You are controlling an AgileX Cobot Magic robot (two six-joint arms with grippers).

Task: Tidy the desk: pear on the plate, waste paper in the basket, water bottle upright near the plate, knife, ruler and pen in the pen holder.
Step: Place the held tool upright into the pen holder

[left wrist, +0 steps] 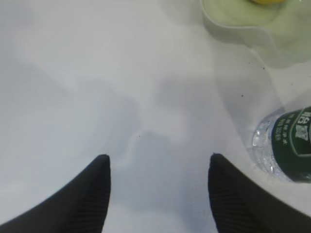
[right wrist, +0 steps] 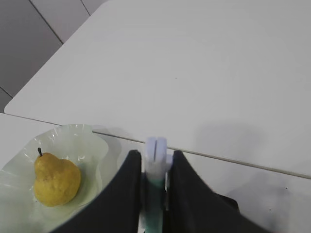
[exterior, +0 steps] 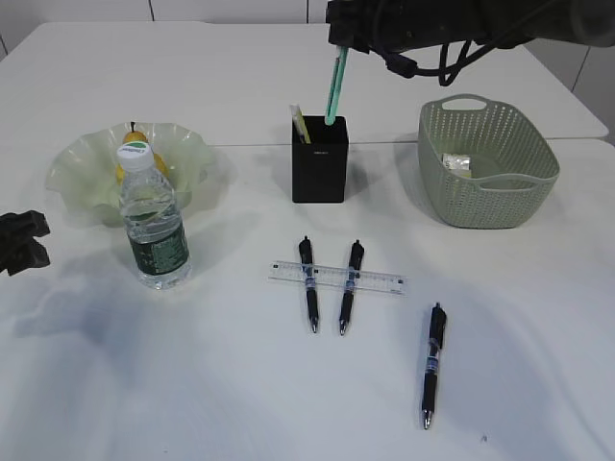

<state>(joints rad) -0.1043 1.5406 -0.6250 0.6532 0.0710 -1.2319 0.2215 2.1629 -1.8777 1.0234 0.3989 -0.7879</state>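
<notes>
White desk fills the exterior view. At the top the right gripper holds a teal knife by its upper end, the lower end just above the mouth of the black pen holder directly below the jaws, beside a pale yellow item. Right of the holder stands the basket with waste paper in it. Left of the holder, the pear sits on the plate, with the bottle upright just in front. A ruler lies across two pens; a third pen lies apart. The left gripper moves above the desk at the left edge.

Left wrist view: left gripper jaws stand wide over bare desk, nothing between them; bottle lies beyond the right finger, plate farther ahead.

Right wrist view: right gripper jaws are narrow, clamped on the knife; pear on the plate lies left of the jaws.
</notes>
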